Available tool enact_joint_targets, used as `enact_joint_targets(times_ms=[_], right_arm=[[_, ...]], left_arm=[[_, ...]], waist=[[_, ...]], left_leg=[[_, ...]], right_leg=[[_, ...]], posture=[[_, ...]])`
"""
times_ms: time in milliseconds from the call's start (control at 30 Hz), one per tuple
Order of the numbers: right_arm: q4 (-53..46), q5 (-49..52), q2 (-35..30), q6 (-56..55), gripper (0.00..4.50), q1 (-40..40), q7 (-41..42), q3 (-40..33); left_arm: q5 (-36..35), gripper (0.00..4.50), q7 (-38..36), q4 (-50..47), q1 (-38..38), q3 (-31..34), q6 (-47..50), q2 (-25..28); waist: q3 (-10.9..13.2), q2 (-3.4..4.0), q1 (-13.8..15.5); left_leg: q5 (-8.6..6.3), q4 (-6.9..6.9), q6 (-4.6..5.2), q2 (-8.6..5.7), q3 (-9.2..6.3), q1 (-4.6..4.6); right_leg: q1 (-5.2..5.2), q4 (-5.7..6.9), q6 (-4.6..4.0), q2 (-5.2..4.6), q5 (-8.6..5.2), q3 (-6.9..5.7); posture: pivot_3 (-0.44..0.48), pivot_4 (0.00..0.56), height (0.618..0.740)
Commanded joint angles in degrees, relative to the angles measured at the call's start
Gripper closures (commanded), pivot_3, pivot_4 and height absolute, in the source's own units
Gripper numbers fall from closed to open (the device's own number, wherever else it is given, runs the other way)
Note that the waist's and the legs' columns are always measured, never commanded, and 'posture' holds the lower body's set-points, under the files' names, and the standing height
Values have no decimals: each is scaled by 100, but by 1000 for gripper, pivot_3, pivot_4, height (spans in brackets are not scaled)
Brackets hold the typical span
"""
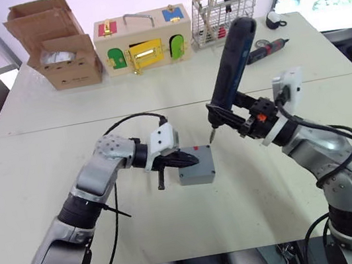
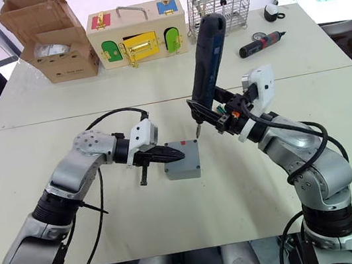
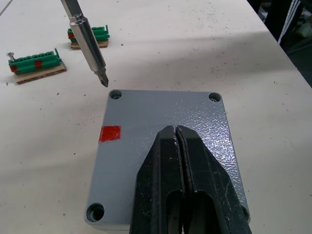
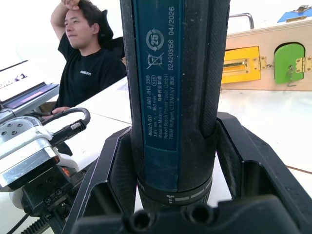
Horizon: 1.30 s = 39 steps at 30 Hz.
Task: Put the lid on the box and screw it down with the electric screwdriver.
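The box (image 1: pixel 196 167) sits on the white table (image 1: pixel 253 193) near its middle with the lid (image 3: pixel 165 131) already on top — a red mark near one edge, screw holes at the corners. The left gripper (image 3: pixel 183 161) has its fingers pressed together, resting flat on the lid. The right gripper (image 1: pixel 232 115) clamps the electric screwdriver (image 1: pixel 231 64), tilted, its bit (image 3: pixel 90 46) hovering just above one corner hole. Behind — an open cardboard carton (image 1: pixel 59 47) and a wire basket (image 1: pixel 224 14) holding tools.
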Motion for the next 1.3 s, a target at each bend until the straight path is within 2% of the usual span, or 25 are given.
enact_joint_targets(times_ms=[33,400,1300], right_arm=[[-337,179,-67,-105,2538,-129,-17,-33],[-364,175,-109,-108,2538,17,5,98],[-433,598,-466,-39,2538,-235,-124,-40]], left_arm=[[138,4500,6,89,6,-35,37,39],[100,4500,101,-124,70,4,217,65],[83,4500,213,-223,36,-17,349,-9]], waist=[[0,0,1],[0,0,-1],[0,0,4]], left_leg=[[0,0,0,0,0,0],[0,0,1,0,-1,0],[-1,0,2,0,-2,0]], right_leg=[[0,0,0,0,0,0],[1,0,0,0,0,0],[3,-4,0,-1,0,-1]], posture=[[0,150,740],[0,150,740],[0,150,740]])
